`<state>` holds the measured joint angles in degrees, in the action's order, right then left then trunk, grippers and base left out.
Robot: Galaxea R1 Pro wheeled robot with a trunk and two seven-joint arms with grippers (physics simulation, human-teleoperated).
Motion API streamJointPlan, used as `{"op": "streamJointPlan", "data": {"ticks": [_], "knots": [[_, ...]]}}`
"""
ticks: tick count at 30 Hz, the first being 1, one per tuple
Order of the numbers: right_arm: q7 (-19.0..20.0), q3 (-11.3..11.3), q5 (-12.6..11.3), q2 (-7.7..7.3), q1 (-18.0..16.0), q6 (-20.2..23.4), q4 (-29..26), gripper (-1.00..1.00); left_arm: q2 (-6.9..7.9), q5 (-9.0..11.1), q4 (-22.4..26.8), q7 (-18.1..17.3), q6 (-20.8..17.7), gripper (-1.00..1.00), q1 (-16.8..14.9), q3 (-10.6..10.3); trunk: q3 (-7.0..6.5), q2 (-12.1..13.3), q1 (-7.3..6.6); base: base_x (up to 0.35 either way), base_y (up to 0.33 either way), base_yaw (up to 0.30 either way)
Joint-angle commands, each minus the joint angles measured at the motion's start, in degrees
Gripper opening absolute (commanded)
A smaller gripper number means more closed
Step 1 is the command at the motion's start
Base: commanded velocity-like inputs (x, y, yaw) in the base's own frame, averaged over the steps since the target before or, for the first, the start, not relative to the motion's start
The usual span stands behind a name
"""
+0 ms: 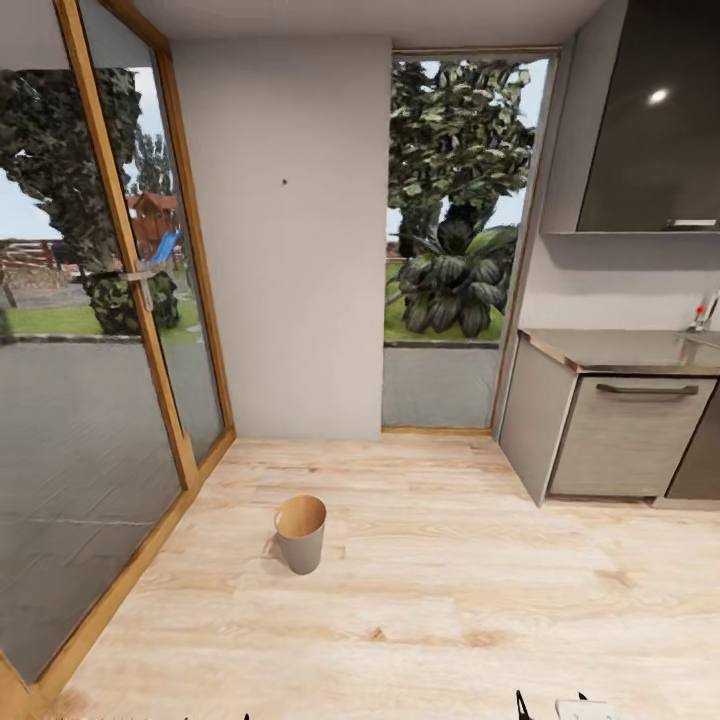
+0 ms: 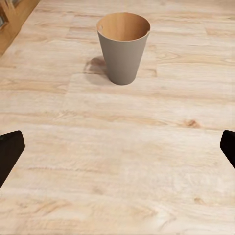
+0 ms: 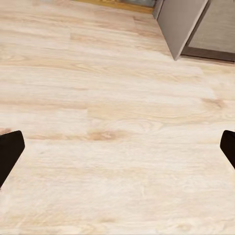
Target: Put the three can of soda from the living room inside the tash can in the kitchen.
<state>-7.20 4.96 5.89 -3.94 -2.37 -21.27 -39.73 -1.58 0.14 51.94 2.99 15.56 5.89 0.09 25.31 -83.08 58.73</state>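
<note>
In a kitchen corner, beside a wood-framed glass door [image 1: 130,280], the trash can [image 1: 301,533] stands upright on the plank floor [image 1: 450,580] — pale grey outside, orange-brown within, its mouth open and nothing visible inside it. It sits well apart from the grey cabinet [image 1: 630,435] and the counter [image 1: 620,350] on the far side of the room, out in the open where an arm can likely reach over its rim from any side.

The left gripper [image 2: 117,152] looks along the floor toward the bin, its two dark fingers [image 2: 10,149] spread wide at the frame's edges with only bare planks between them. The right gripper [image 3: 117,152] is likewise spread apart, its fingers [image 3: 10,149] framing empty floor with the cabinet's corner beyond. Neither holds a soda can, and no can appears on the floor or counter here — by that measure the job of binning three cans looks barely begun, or between trips. The bin stands close ahead of the robot, a sensible spot to check before heading off to fetch.
</note>
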Motion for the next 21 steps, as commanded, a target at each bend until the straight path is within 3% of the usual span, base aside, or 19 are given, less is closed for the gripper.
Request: {"op": "streamJointPlan", "data": {"ticks": [1, 16, 21], "knots": [[0.00, 0.01, 0.00, 0.00, 0.00, 0.00, 0.00, 1.00, 0.00, -0.01, 0.00, 0.00, 0.00, 1.00, 0.00, 0.00, -0.03, 0.00, 0.00, 0.118, -0.150, 0.224], [-0.09, 0.12, 0.00, 0.00, 0.00, 0.00, 0.00, 1.00, -0.01, -0.03, 0.00, 0.00, 0.00, 1.00, 0.00, 0.00, -0.25, 0.00, 0.00, 0.118, -0.150, 0.184], [-0.06, 0.20, -0.01, -0.01, 0.00, 0.02, 0.00, 1.00, -0.01, -0.01, 0.00, 0.00, 0.00, 1.00, 0.00, 0.00, -0.28, 0.00, 0.00, 0.118, -0.148, 0.072]]}}
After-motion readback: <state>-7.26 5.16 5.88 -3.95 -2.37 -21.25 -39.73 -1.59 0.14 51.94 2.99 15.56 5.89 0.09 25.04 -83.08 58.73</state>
